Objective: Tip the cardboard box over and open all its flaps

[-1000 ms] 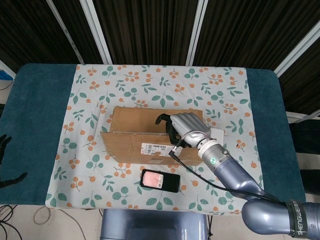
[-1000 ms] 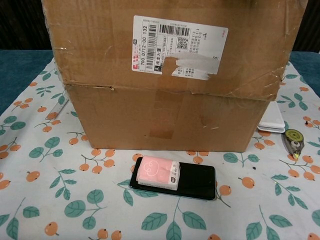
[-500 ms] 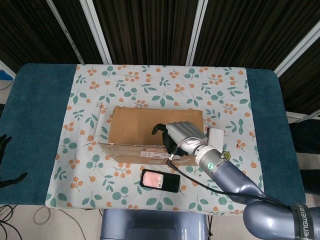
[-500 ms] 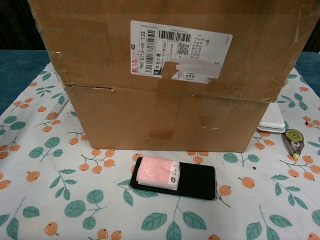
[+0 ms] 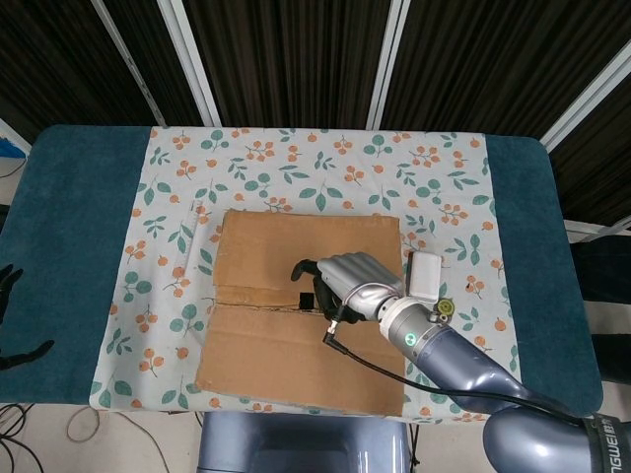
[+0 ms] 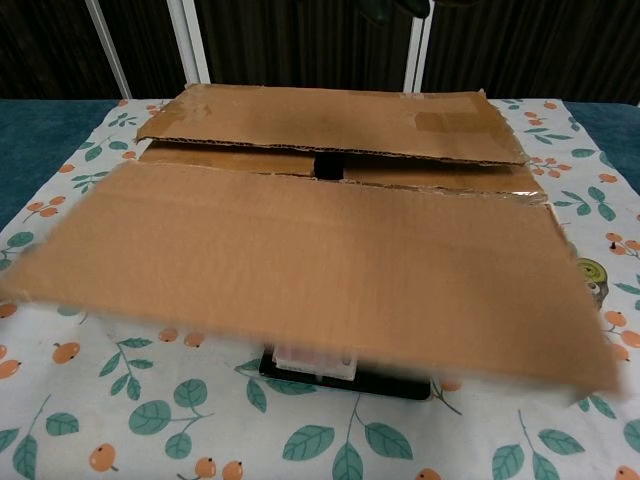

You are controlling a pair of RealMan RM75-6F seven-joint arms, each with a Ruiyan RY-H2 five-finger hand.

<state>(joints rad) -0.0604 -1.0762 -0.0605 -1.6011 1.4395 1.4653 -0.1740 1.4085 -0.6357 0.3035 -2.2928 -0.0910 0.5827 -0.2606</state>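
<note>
The cardboard box (image 5: 296,251) lies in the middle of the floral cloth with its wide flaps facing up. Its near flap (image 6: 310,260) sticks out flat toward me and looks blurred in the chest view. The far flap (image 6: 330,122) lies behind a seam. My right hand (image 5: 347,281) hovers above the box near that seam, fingers over the far flap's edge. A black patch (image 6: 328,165) shows in the gap below it. My left hand (image 5: 8,286) shows only as dark, spread fingers at the left edge, off the table and holding nothing.
A black phone with a pink tissue pack (image 6: 315,362) lies under the near flap. Right of the box are a white case (image 5: 426,274) and a small tape roller (image 5: 445,308). The cloth (image 5: 296,158) sits on a teal table (image 5: 69,197).
The box's labelled side has gone from view and the near flap has swung out toward me, over the phone. My right hand moved nearer with it, staying above the box.
</note>
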